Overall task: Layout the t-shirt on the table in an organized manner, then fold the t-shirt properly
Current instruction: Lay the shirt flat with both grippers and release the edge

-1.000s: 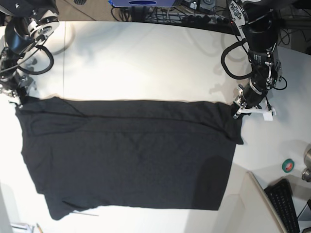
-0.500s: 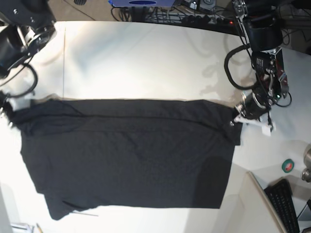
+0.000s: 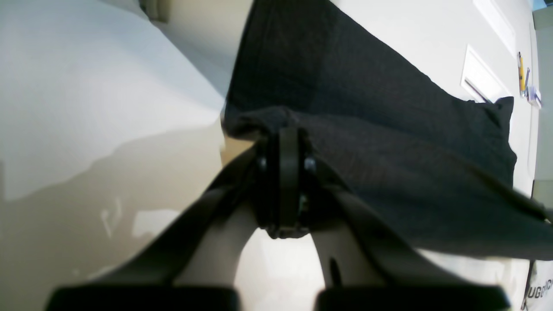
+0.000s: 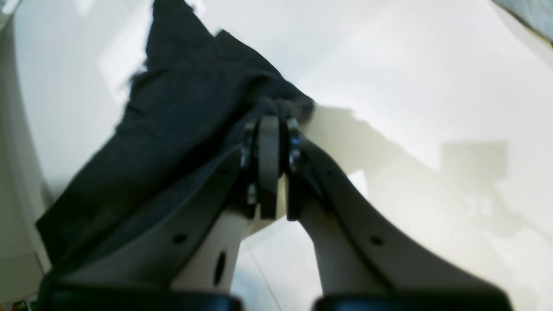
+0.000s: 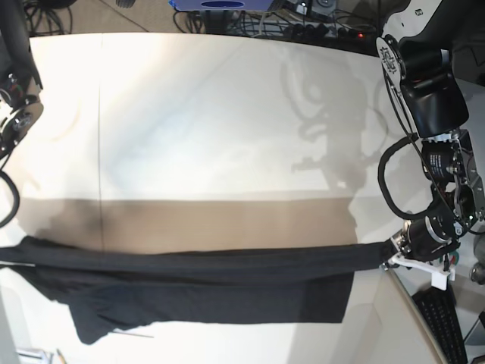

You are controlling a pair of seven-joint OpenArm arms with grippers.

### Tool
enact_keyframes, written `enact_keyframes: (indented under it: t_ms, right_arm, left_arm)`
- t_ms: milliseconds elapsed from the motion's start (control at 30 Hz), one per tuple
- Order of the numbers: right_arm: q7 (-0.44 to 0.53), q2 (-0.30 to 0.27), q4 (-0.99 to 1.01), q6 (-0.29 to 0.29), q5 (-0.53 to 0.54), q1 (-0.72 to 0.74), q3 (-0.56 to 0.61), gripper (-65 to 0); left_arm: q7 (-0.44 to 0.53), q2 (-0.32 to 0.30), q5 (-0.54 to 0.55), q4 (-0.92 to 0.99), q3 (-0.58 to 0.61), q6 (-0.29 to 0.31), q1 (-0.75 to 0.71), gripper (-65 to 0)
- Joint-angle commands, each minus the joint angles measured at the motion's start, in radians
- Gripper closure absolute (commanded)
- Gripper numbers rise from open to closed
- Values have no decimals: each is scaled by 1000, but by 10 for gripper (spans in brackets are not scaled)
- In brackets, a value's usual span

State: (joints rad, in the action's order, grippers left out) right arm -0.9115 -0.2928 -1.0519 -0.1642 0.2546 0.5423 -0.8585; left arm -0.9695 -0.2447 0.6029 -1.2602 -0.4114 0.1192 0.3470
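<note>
Shirt edge is pinched in both tools: left tool (image 3: pixel 287 142) has its pads closed on a bunched corner of the t-shirt (image 5: pixel 197 284), right tool (image 4: pixel 270 125) likewise clamped on the opposite corner. Fabric spans taut between them as a raised band, lower part lying on the desk (image 5: pixel 227 114) under and ahead of the tools. Looks like a spreading-out in progress. To do it well: move both tools at matched speed and height, hold the tension even so the band doesn't sag, draw the carried edge back away from the far hem and lay it flat before releasing.
</note>
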Motion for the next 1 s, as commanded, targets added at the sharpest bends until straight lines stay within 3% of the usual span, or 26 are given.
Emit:
enact_keyframes:
  t_ms: [0, 200, 400, 567, 800, 967]
  right_arm:
    - [19, -27, -12, 4, 2, 15, 2, 0]
    - [-18, -27, -18, 2, 4, -57, -1, 0]
    - [-13, -21, -18, -4, 5, -179, -5, 0]
    - [13, 24, -18, -110, 5, -302, -6, 0]
    - [114, 73, -37, -111, 5, -460, -6, 0]
    - [122, 136, -235, -111, 5, -594, -6, 0]
  left_arm:
    - [19, -17, 9, -16, -2, 3, 8, 0]
    - [24, -28, 10, -16, -7, 3, -64, 0]
    - [21, -25, 7, -23, -94, 3, -174, 0]
    - [27, -28, 7, -23, -90, 4, -288, 0]
    - [27, -29, 7, -25, -97, 4, -395, 0]
    - [28, -49, 7, -26, -97, 4, -455, 0]
